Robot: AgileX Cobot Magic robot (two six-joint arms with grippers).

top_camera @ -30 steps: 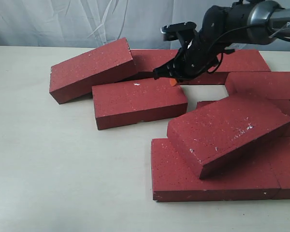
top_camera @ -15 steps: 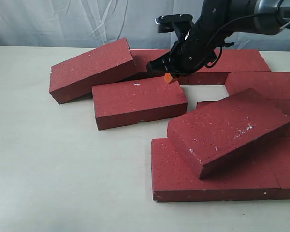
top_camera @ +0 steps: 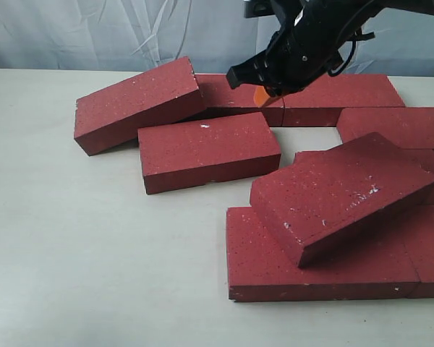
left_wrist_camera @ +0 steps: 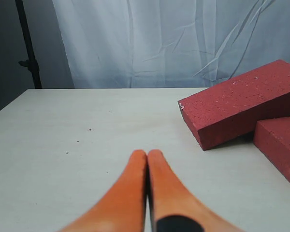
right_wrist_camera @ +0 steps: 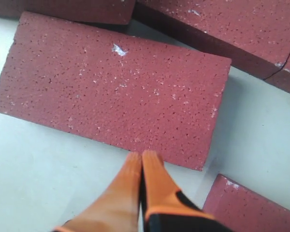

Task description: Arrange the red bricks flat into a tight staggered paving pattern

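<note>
Several red bricks lie on the pale table (top_camera: 94, 238). One brick (top_camera: 208, 150) lies flat in the middle. A tilted brick (top_camera: 134, 105) leans at the left, and another tilted brick (top_camera: 340, 191) rests on a flat one (top_camera: 275, 271) at the front right. My right gripper (top_camera: 260, 95) hangs shut and empty above the back row, clear of the middle brick (right_wrist_camera: 116, 92); its orange fingertips (right_wrist_camera: 142, 155) are pressed together. My left gripper (left_wrist_camera: 147, 153) is shut and empty over bare table, with the tilted brick (left_wrist_camera: 241, 104) ahead of it. The exterior view does not show the left gripper.
More bricks lie flat along the back (top_camera: 340, 94) and at the right (top_camera: 398, 124). A crumpled white curtain (top_camera: 130, 32) hangs behind the table. The left and front of the table hold no bricks.
My right gripper has risen and drawn back from the far edge of the middle brick, staying shut. The bricks have not moved.
</note>
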